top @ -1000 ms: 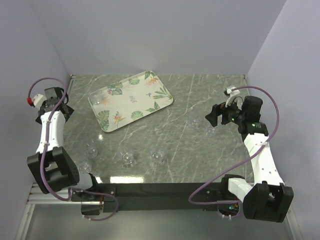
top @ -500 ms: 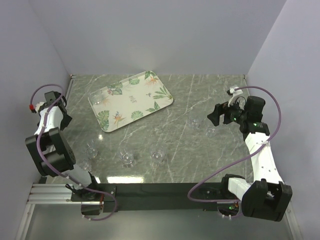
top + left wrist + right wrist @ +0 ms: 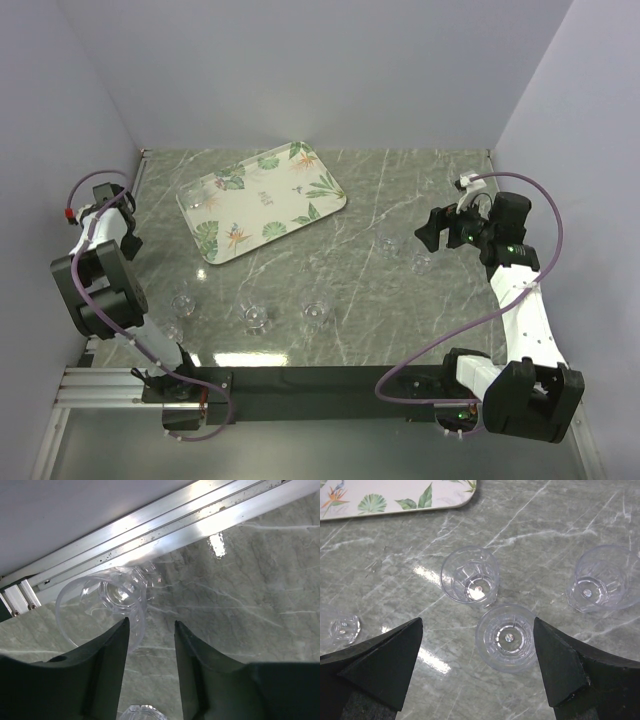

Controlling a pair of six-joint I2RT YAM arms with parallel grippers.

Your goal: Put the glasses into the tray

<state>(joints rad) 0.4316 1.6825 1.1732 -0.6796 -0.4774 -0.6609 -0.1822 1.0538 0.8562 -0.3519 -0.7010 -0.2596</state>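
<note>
The leaf-printed tray (image 3: 290, 185) lies at the back left with one clear glass (image 3: 195, 200) in it. Several more clear glasses stand on the marble. In the right wrist view my right gripper (image 3: 478, 621) is open wide above one glass (image 3: 506, 637), with a second glass (image 3: 470, 575) just beyond and a third (image 3: 602, 577) to the right. From above, the right gripper (image 3: 424, 232) hovers by two glasses (image 3: 388, 244). My left gripper (image 3: 150, 622) is open and empty. It points at a glass (image 3: 107, 605) by the metal rail, with another glass (image 3: 142, 712) low between its fingers.
Two more glasses (image 3: 257, 316) stand near the table's front edge in the middle. The folded left arm (image 3: 100, 290) sits against the left wall. A metal rail (image 3: 165, 525) runs along the table's edge. A corner of the tray (image 3: 395, 492) shows beyond the right gripper.
The left arm has folded in and its gripper has swung down toward the near-left glasses. The right gripper held still.
</note>
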